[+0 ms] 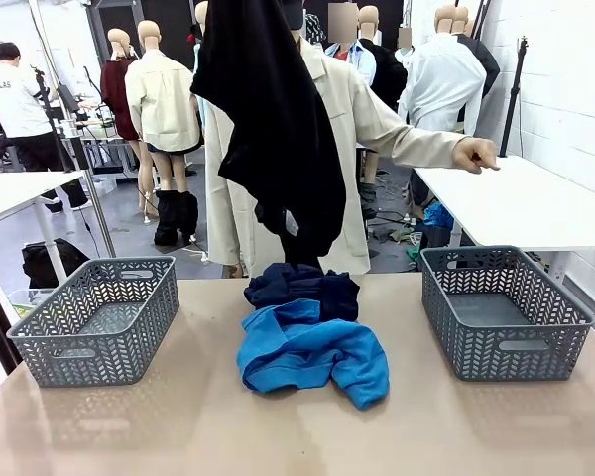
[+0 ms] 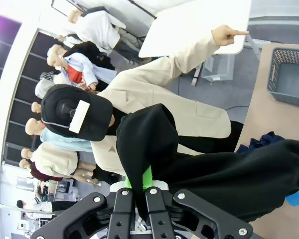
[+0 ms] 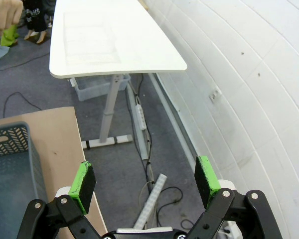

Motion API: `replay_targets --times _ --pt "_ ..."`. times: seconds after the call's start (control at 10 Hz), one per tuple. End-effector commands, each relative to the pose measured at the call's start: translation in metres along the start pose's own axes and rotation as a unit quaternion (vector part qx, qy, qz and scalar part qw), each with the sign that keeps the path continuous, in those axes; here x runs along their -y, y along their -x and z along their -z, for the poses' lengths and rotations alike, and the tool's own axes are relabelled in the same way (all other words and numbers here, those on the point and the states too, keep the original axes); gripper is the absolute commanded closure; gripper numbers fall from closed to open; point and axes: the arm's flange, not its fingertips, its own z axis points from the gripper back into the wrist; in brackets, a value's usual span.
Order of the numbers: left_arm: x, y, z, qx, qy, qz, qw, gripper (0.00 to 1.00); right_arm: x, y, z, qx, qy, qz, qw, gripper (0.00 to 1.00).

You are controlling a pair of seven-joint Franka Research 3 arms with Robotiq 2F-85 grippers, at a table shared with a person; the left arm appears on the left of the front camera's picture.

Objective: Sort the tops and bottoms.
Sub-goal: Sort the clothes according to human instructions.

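Note:
A black garment [image 1: 278, 129], one of the bottoms, hangs high above the table's middle, its lower end just over the pile. In the left wrist view my left gripper [image 2: 145, 180] is shut on this black cloth [image 2: 199, 164], which drapes over its green pads. On the table lies the bright blue top [image 1: 312, 352] with dark navy bottoms [image 1: 302, 288] bunched behind it. My right gripper [image 3: 145, 179] is open with nothing between its fingers, off the table's right edge beside the right basket [image 3: 10, 164].
Two grey baskets stand on the table, one at the left [image 1: 129, 327] and one at the right [image 1: 506, 347]. A person in a beige jacket stands behind the hanging garment, hand [image 1: 474, 154] pointing toward picture right. A white table [image 1: 521, 203] stands behind.

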Motion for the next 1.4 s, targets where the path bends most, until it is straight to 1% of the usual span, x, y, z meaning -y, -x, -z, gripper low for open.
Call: replay_targets --times 0.0,0.1,0.2,0.3,0.4,0.5,0.6,0.7,0.8,0.9,1.0,1.1,1.2,1.3 --pt "0.0 0.0 0.0 0.0 0.0 0.0 1.0 1.0 0.001 0.001 0.001 -0.001 -0.001 -0.004 1.0 0.0" --pt "0.014 -0.024 0.027 0.065 -0.032 0.004 0.997 1.0 0.001 0.001 0.001 -0.001 -0.001 -0.004 1.0 0.0" --pt "0.028 -0.049 0.053 0.117 -0.061 -0.045 0.99 1.0 0.001 0.001 0.001 -0.001 -0.001 -0.004 1.0 0.0" --pt "0.032 -0.068 0.07 0.168 -0.086 -0.048 0.981 1.0 0.001 0.001 0.001 -0.001 -0.001 -0.004 1.0 0.0" --pt "0.032 -0.084 0.086 0.217 -0.111 -0.074 0.967 1.0 0.001 0.001 0.001 -0.001 -0.001 -0.004 1.0 0.0" --pt "0.038 -0.1 0.106 0.255 -0.107 -0.118 0.954 1.0 0.001 0.001 0.001 -0.001 -0.001 -0.004 1.0 0.0" --pt "0.048 -0.115 0.13 0.28 -0.114 -0.148 0.942 1.0 0.001 0.001 0.001 -0.001 -0.001 -0.004 1.0 0.0" --pt "0.061 -0.13 0.155 0.303 -0.079 -0.172 0.934 1.0 0.001 0.001 0.001 -0.001 -0.001 -0.004 1.0 0.0" --pt "0.073 -0.145 0.179 0.316 -0.068 -0.199 0.925 1.0 0.001 0.001 0.001 -0.001 -0.001 -0.004 1.0 0.0" --pt "0.087 -0.156 0.206 0.329 -0.074 -0.214 0.917 1.0 0.001 0.001 0.001 -0.001 -0.001 -0.004 1.0 0.0" --pt "0.112 -0.166 0.234 0.337 -0.039 -0.255 0.906 1.0 0.001 0.001 0.001 -0.001 -0.001 -0.004 1.0 0.0" --pt "0.136 -0.171 0.252 0.339 -0.003 -0.284 0.897 1.0 0.001 0.001 0.001 -0.001 -0.001 -0.004 1.0 0.0" --pt "0.167 -0.175 0.268 0.335 0.024 -0.308 0.89 1.0 0.001 0.001 0.001 -0.001 -0.001 -0.004 1.0 0.0" --pt "0.197 -0.175 0.28 0.338 0.04 -0.319 0.885 1.0 0.001 0.001 0.001 -0.001 -0.001 -0.004 1.0 0.0"
